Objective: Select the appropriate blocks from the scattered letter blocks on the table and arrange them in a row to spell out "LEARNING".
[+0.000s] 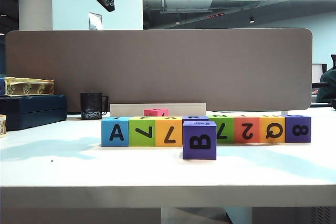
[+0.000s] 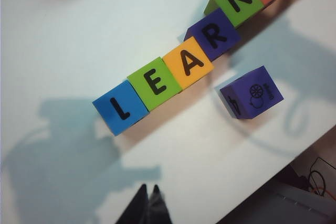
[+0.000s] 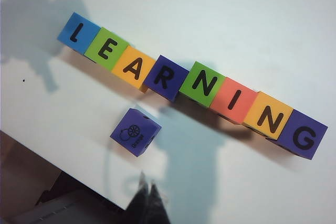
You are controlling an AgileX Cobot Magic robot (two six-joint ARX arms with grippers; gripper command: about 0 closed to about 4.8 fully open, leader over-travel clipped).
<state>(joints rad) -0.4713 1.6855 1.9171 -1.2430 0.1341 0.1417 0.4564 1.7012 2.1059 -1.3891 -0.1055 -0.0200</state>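
My left jaws (image 2: 148, 203) and right jaws (image 3: 147, 200), both pinched shut and empty, hang above the white tabletop (image 3: 273, 24). The row of matte letter cubes (image 3: 191, 82) reads LEARNING; my left camera crops its end. A lone purple cube (image 3: 135, 132) sits near the front edge, and a red-pink cube (image 1: 156, 112) is half hidden behind the row.

Row of eight letter blocks (image 3: 191, 84) touching across table (image 3: 273, 19) mid, lone B block (image 1: 199, 140) just in front, another block (image 1: 156, 112) behind row, mug (image 1: 92, 105) far back left by partition board (image 1: 157, 66).
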